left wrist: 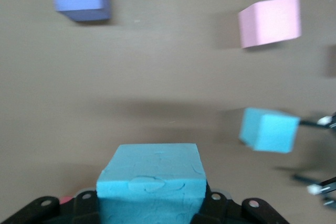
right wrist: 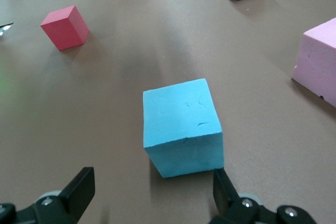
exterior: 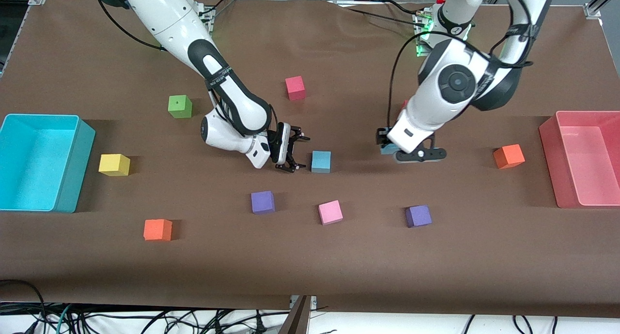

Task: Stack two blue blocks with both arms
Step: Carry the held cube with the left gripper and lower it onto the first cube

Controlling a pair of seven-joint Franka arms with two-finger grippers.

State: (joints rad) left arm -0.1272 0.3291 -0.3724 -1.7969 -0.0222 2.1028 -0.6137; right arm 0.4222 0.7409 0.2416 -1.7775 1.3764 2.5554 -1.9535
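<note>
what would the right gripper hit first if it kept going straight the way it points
Most likely the blue block on the table: the right gripper is open and aimed at it, with nothing between them in the right wrist view.

Both arms are built of glossy white rounded shells joined by black bands. The right arm (exterior: pixel 213 77) carries small white lettering on one black band and a thin black cable running along its shell. The left arm (exterior: pixel 450 92) shows a round dark grey joint cap with a darker centre, a strap at about 2 o'clock of it, and a long black cable looping past it. Each ends in black fingers with pale screw heads.
</note>
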